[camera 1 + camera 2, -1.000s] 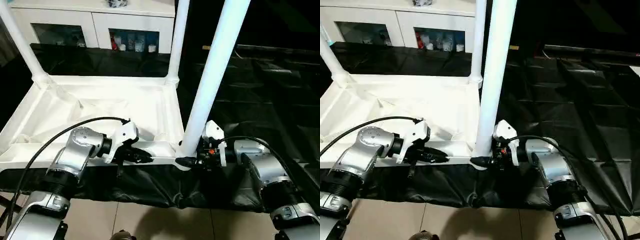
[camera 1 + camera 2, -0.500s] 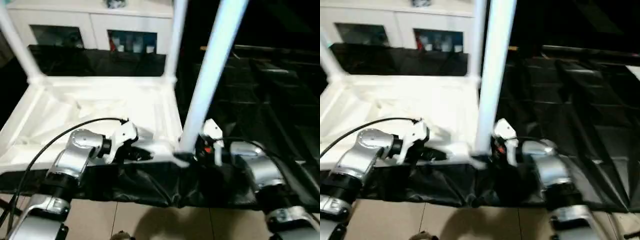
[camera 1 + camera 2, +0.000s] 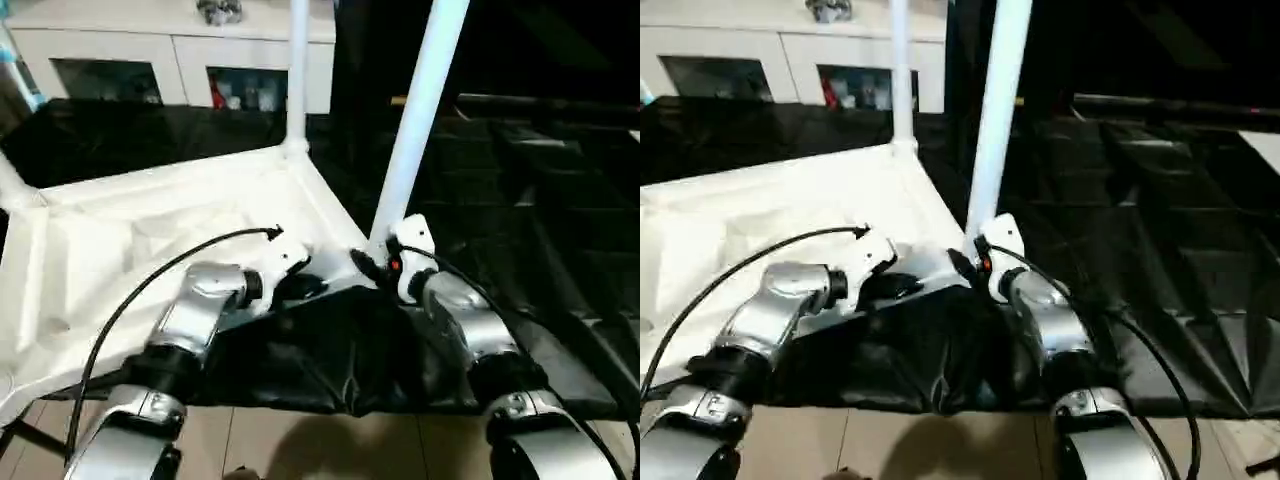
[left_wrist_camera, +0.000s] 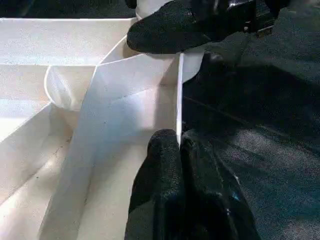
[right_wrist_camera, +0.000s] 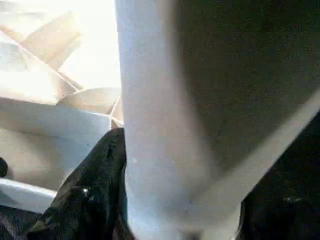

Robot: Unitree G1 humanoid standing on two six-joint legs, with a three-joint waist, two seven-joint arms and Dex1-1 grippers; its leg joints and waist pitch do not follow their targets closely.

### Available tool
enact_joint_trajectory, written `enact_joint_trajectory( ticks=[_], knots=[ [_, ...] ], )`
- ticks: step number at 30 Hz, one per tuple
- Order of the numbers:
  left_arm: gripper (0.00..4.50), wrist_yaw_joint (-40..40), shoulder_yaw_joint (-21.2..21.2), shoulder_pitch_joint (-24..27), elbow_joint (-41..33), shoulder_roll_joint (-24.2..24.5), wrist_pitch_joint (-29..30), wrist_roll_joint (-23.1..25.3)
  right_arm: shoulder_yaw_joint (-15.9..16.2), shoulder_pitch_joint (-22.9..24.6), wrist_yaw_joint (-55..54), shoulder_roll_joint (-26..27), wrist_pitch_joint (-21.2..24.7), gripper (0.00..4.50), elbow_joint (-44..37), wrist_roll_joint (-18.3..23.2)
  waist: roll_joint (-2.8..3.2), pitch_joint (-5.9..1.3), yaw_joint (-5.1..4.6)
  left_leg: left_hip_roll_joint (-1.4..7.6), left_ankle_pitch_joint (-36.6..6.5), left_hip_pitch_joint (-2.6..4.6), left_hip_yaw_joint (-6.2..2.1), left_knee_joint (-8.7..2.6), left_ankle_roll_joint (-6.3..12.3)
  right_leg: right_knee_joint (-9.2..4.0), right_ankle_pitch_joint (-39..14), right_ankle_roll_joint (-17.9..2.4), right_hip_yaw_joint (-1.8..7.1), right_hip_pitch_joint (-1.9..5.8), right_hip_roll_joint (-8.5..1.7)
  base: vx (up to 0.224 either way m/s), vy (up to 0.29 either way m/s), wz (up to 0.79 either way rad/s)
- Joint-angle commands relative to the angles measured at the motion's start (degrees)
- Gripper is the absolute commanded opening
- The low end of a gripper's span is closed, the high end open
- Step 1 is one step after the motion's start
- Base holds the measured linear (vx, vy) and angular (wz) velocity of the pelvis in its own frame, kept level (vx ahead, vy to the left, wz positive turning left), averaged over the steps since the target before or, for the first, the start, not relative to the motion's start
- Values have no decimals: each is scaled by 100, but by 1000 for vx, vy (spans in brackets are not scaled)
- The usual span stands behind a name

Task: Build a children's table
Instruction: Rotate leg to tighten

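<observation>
The children's table lies upside down, its white rimmed top turned at an angle on the black sheet. Three white legs stand in corner sockets: one at the far corner, one at the left edge and one at the near right corner. My left gripper is shut on the top's near rim, pinching the thin edge between its fingers. My right gripper is closed around the base of the near right leg, with a black finger on its side.
A black sheet covers the work surface and hangs over its near edge. A white cabinet with glass doors stands behind. Tan floor shows below the near edge. A black cable loops over my left forearm.
The table top has swung round, so its near right corner and that leg sit farther from me. Both grippers moved with it and kept their holds. The camera also shifted.
</observation>
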Motion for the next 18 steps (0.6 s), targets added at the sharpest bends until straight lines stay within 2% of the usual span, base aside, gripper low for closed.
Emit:
enact_joint_trajectory(
  ticks=[1, 2, 3, 5, 7, 8, 10, 12, 14, 15, 17, 18],
  knots=[
    [0, 10, -466, -219, -99, -524, -164, -162, 777, 6, 608, 749, -6, 336, 171, -147, -3, -251, -7, 354, -1078, 48, -194, -350, 135, -500, -593, -1103, 351, 149, -597, 0, 0, 0],
    [0, -191, -440, -162, -167, -397, -244, -240, 792, 18, 799, 647, -47, 336, 134, -132, -5, -246, -9, 353, -1162, 52, -195, -356, 130, -522, -784, -1088, 350, 148, -604, 0, 0, 0],
    [0, -191, -440, -162, -167, -397, -244, -240, 792, 18, 799, 647, -47, 357, 134, -132, 5, -248, -9, 370, -1220, 57, -207, -369, 110, -524, -910, -1066, 350, 146, -608, 0, 0, 0],
    [0, -474, -434, -78, -275, -266, -303, -355, 850, 19, 1049, 527, -177, 381, 115, -108, 2, -257, -11, 377, -1216, 63, -205, -369, 97, -511, -835, -1079, 351, 142, -604, 0, 0, 0],
    [0, -798, -432, 0, -386, -104, -345, -454, 907, 53, 1534, 364, -294, 381, -2, 16, -21, -279, -17, 370, -1004, 30, -195, -345, 186, -463, -420, -1147, 347, 169, -598, 0, 0, 0],
    [0, -830, -431, 7, -397, -87, -346, -464, 918, 60, 1597, 345, -306, 381, -23, 29, -15, -288, -15, 371, -924, 22, -198, -336, 225, -443, -275, -1174, 338, 184, -598, 0, 0, 0],
    [0, -1130, -412, 36, -458, 111, -369, -543, 1027, 180, 2386, 113, -298, 381, -335, 230, -16, -299, -5, 369, -620, -5, -166, -290, 429, -378, 345, -1246, 323, 193, -562, 0, 0, 0],
    [0, -1233, -404, 34, -459, 186, -380, -563, 1084, 233, 2667, 12, -314, 381, -459, 292, -24, -326, 23, 371, -461, -10, -166, -262, 545, -341, 584, -1292, 303, 204, -565, 0, 0, 0],
    [0, -1332, -387, 19, -440, 262, -402, -579, 1163, 297, 3004, -113, -311, 381, -600, 355, -17, -326, 30, 365, -384, -38, -158, -238, 624, -314, 787, -1337, 299, 183, -547, 0, 0, 0],
    [0, -1495, -355, -26, -377, 384, -439, -593, 1307, 397, 3560, -340, -307, 381, -803, 426, -17, -315, 48, 367, -482, -30, -158, -239, 651, -336, 673, -1334, 290, 172, -551, 0, 0, 0],
    [0, -1605, -344, -58, -338, 465, -471, -599, 1361, 440, 3865, -460, -283, 381, -890, 458, -7, -291, 56, 376, -702, -32, -157, -254, 608, -377, 319, -1324, 294, 157, -561, 0, 0, 0],
    [0, -1649, -335, -74, -313, 506, -493, -601, 1382, 461, 4010, -513, -287, 381, -934, 467, 0, -285, 59, 388, -830, -18, -160, -269, 518, -397, 40, -1309, 295, 146, -561, 0, 0, 0]
  ],
)
